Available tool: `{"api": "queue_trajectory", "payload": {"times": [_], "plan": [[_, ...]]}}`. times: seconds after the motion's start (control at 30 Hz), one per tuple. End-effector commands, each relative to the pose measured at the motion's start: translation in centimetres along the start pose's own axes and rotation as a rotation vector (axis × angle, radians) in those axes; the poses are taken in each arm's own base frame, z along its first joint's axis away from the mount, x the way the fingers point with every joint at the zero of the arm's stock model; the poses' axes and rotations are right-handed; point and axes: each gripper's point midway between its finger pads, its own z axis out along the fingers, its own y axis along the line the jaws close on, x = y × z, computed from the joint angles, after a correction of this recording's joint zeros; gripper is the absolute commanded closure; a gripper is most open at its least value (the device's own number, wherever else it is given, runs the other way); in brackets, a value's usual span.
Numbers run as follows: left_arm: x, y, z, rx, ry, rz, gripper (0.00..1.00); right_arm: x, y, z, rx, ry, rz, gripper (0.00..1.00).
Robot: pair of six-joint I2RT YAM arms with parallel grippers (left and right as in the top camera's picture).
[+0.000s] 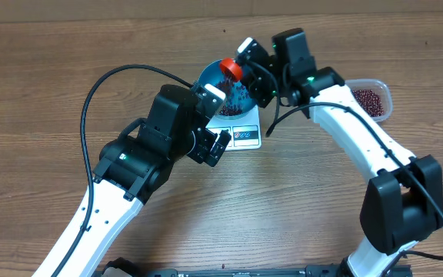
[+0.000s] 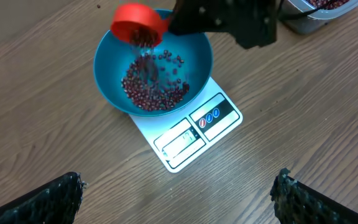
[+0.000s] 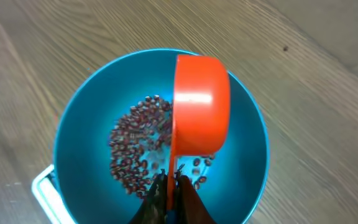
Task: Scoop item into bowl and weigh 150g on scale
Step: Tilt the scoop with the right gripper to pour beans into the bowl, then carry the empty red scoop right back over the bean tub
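The blue bowl [image 1: 210,77] stands on the white scale [image 1: 244,135] with dark red-brown beans [image 2: 154,87] across its bottom. My right gripper [image 3: 171,177] is shut on the thin handle of a red scoop [image 3: 201,106], which is tipped over the bowl [image 3: 253,124]. Beans are dropping from the scoop [image 2: 135,25] into the bowl [image 2: 107,81]. My left gripper [image 2: 178,186] hangs open and empty over bare wood just in front of the scale [image 2: 194,134]. In the overhead view the left gripper [image 1: 218,119] sits beside the scale's left front.
A clear plastic container [image 1: 369,100] holding more beans stands right of the scale, behind the right arm. The same container [image 2: 316,9] shows at the top right of the left wrist view. Wooden table [image 1: 68,46] all round.
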Motion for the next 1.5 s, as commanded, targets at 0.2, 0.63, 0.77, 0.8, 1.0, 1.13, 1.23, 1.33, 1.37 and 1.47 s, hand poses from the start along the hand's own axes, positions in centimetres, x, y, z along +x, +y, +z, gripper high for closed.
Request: {"api": "queue_trajectory", "payload": {"times": [0.2, 0.63, 0.77, 0.8, 1.0, 1.13, 1.23, 1.33, 1.37, 1.47], "plan": [[0.2, 0.0, 0.1, 0.006, 0.005, -0.019, 0.0, -0.7, -1.2, -1.1, 0.152, 0.03, -0.046, 0.96], [0.3, 0.0, 0.3, 0.006, 0.01, -0.019, 0.0, -4.8, -1.4, -11.6, 0.247, -0.139, 0.158, 0.96], [0.3, 0.0, 0.3, 0.006, 0.01, -0.019, 0.0, -1.5, -5.7, -15.9, 0.483, -0.102, 0.469, 0.96], [0.3, 0.0, 0.3, 0.006, 0.01, -0.019, 0.0, -0.6, -6.4, -16.4, 0.529, -0.086, 0.509, 0.96], [0.3, 0.0, 0.3, 0.006, 0.01, -0.019, 0.0, 5.6, -9.7, -19.7, 0.814, 0.076, 0.669, 0.96], [0.3, 0.0, 0.3, 0.006, 0.01, -0.019, 0.0, 8.1, -10.5, -20.6, 0.85, 0.153, 0.706, 0.96], [0.3, 0.0, 0.3, 0.006, 0.01, -0.019, 0.0, 10.3, -11.4, -21.2, 0.878, 0.205, 0.768, 0.96], [0.3, 0.0, 0.3, 0.006, 0.01, -0.019, 0.01, 12.1, -11.9, -21.1, 0.888, 0.266, 0.792, 0.96], [0.3, 0.0, 0.3, 0.006, 0.01, -0.019, 0.0, 12.6, -12.0, -20.9, 0.889, 0.286, 0.797, 0.96], [0.3, 0.0, 0.3, 0.006, 0.01, -0.019, 0.0, 14.2, -12.4, -19.8, 0.886, 0.352, 0.809, 0.96]]}}
